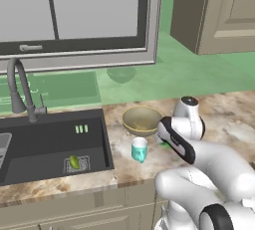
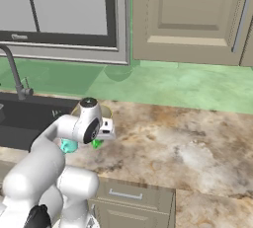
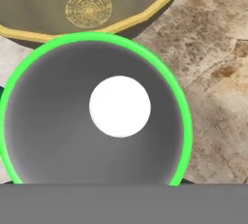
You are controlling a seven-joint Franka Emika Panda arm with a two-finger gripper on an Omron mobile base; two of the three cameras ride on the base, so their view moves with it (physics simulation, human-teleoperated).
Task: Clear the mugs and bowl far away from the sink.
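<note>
Pincer (image 2: pixel 99 142) hangs directly over green mug (image 3: pixel 97 116) beside bowl (image 1: pixel 142 119); whether it grips, I cannot tell.

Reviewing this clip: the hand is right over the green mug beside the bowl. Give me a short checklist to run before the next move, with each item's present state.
1. Hand centred over the green mug: ok, the hand view looks straight down into its rim.
2. Green mug upright on the counter: ok, its rim shows round.
3. Gap between green mug and bowl: not ok, in the hand view they look very close.
4. Teal mug out of the way: ok, it stands apart in front of the bowl.
5. Fingers astride the mug wall: cannot tell.
6. Counter to the right free for putting down: ok.
</note>
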